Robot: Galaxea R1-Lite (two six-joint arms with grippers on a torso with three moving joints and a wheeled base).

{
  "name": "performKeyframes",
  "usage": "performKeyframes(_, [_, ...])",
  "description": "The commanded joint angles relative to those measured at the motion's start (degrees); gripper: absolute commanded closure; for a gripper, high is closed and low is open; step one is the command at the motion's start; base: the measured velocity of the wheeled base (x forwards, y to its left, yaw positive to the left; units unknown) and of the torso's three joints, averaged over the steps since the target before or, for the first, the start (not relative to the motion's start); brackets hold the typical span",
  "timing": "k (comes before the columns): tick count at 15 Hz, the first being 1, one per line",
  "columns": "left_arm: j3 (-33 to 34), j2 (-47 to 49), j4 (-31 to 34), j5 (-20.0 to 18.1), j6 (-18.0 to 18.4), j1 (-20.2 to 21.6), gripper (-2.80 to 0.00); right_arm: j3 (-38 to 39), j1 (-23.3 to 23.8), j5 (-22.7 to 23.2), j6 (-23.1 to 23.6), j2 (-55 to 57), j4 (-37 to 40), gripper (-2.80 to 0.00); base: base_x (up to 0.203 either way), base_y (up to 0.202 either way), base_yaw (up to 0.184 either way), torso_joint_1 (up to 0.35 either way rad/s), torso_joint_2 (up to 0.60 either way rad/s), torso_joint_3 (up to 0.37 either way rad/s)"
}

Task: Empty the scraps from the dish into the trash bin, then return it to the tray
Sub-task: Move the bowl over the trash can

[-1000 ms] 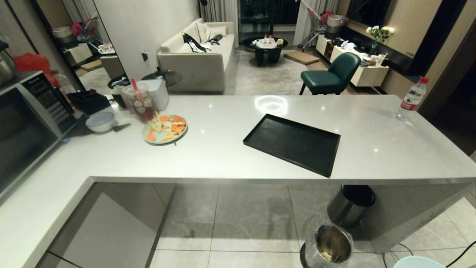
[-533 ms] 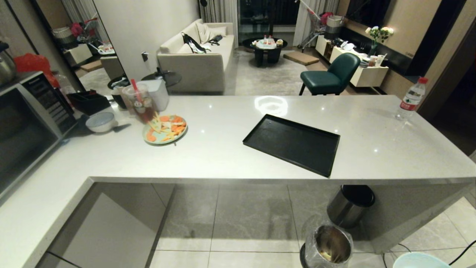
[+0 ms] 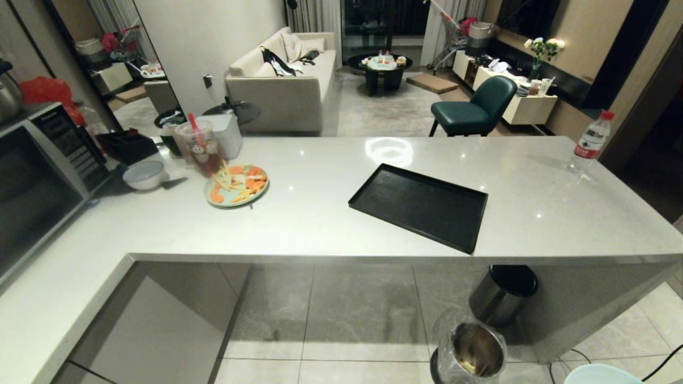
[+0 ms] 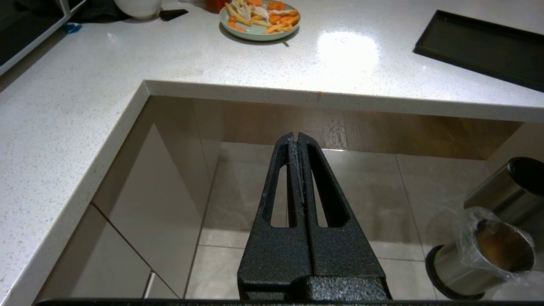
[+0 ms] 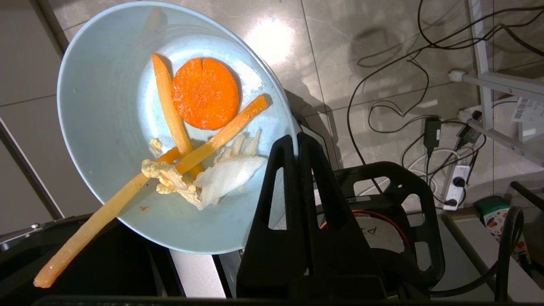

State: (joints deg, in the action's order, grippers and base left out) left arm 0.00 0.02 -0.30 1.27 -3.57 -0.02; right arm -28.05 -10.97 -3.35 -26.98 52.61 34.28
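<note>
Currently the tray [image 3: 419, 207] sits bare on the countertop [image 3: 320, 224], one corner right at the counter's front edge, open surface all around it. Trash bin [image 3: 472, 353] stands on the floor tiles [image 3: 363, 320] in front of the counter, below that tray corner, liner over its rim, a few yellow bits at the bottom. Black-lidded bin [image 3: 503, 294] is just behind it, tucked under the counter overhang.

Right gripper [image 5: 296, 142] is low, beside the trash bin and off the counter, fingers clamped together on the rim of the dish [image 5: 127, 110]. In head view only a sliver of the dish rim shows at the frame's bottom, right of the trash bin. Dish is tilted, held over floor and cables [image 5: 382, 85], not over the bin mouth as far as the wrist view shows.

Scraps [image 5: 191, 140] are in the dish: one round carrot slice, several orange-yellow sticks, pale crumbly bits, a white piece. One long stick hangs out over the low rim.

Left gripper [image 4: 297, 140] hangs in front of the counter edge, fingers pressed together, holding nothing.

Green plate [image 3: 236, 185] of food sits well left of the tray.
</note>
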Motion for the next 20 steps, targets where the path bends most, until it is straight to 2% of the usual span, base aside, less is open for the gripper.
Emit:
performKeyframes(1, [0.0,0.1,0.0,0.0,0.0,0.0,0.00,0.4,0.0,-0.1,-0.2,0.0,0.5,0.00,0.000,0.000,0.000,0.000,0.00,0.000])
performKeyframes(4, [0.0,0.1,0.0,0.0,0.0,0.0,0.00,0.2,0.0,-0.1,-0.3,-0.1,0.7,0.00,-0.006,-0.001,-0.047,-0.001,0.00,0.005])
performKeyframes(17, [0.0,0.1,0.0,0.0,0.0,0.0,0.00,0.1,0.0,-0.1,-0.2,-0.2,0.4,0.00,0.000,0.010,-0.173,0.002,0.00,0.001])
performKeyframes(20, [0.0,0.1,0.0,0.0,0.0,-0.1,0.00,0.2,0.0,-0.2,-0.1,-0.7,0.5,0.00,0.000,0.004,-0.058,0.006,0.00,0.001])
